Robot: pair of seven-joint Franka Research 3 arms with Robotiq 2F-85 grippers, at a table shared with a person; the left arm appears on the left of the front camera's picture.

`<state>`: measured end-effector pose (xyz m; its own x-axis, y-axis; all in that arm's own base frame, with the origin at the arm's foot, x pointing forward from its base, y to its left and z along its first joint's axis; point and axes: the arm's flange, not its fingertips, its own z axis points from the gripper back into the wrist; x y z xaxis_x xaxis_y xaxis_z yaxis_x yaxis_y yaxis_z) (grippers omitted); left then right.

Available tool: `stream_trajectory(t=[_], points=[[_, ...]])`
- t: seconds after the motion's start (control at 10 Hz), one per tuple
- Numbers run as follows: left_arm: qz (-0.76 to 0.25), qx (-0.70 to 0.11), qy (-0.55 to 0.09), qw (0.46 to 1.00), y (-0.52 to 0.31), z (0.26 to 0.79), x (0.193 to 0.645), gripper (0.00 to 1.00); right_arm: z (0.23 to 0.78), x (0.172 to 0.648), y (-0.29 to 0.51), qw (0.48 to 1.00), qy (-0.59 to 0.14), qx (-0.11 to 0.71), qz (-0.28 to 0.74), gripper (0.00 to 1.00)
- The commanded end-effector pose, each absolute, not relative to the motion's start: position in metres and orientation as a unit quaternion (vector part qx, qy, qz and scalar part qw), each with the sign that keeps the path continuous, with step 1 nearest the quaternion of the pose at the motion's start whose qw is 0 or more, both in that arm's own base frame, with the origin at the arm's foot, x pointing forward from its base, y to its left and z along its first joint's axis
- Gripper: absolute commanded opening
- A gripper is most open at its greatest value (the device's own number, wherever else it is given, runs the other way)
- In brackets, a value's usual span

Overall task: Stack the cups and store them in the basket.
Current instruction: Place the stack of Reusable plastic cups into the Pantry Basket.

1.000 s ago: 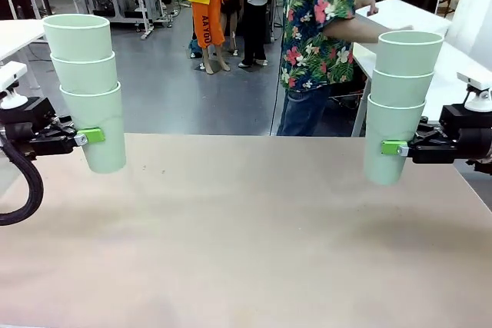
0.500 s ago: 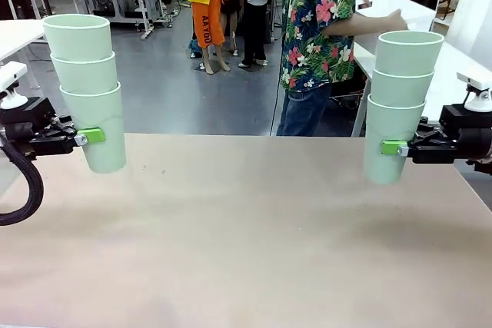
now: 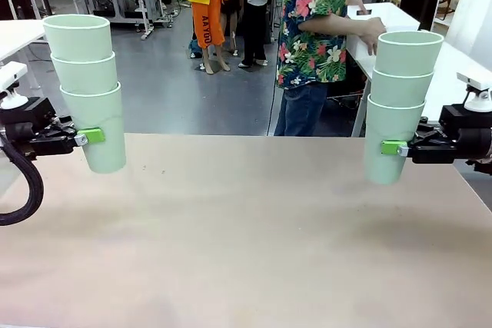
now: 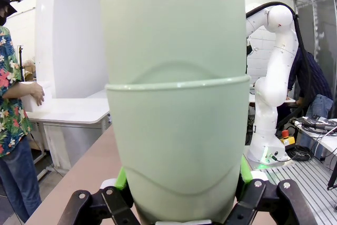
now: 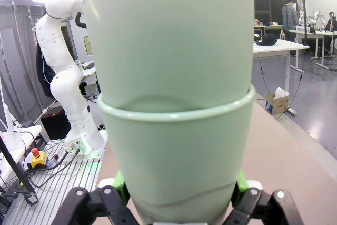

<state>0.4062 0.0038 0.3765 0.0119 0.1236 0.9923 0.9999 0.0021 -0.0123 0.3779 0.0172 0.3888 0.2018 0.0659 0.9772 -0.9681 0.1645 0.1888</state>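
Pale mint-grn cups [image 3: 86,90], tan table [image 3: 246,236], floral shirt [image 3: 311,21], blue jeans [image 3: 301,109]

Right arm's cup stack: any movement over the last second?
No. The right gripper holds its stack of three pale mint-green plastic tumblers at the same spot against the beige table's far edge.

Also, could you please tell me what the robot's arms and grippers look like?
The left gripper and right gripper are black, two-fingered, with bright green pads. The left arm and right arm are glossy white, with rounded joints. A thick black cable hangs from the left wrist.
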Motion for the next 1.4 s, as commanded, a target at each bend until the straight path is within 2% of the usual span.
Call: stream_trajectory(t=[0.0, 1.3], points=[[-0.466, -0.531, -0.531, 0.467, 0.0029, 0.3811, 0.4056, 0.86, 0.3919, 0.3776, 0.0175, 0.604, -0.467, 0.482, 0.430, 0.87], [-0.466, -0.531, -0.531, 0.467, 0.0029, 0.3811, 0.4056, 0.86, 0.3919, 0.3776, 0.0175, 0.604, -0.467, 0.482, 0.430, 0.87]])
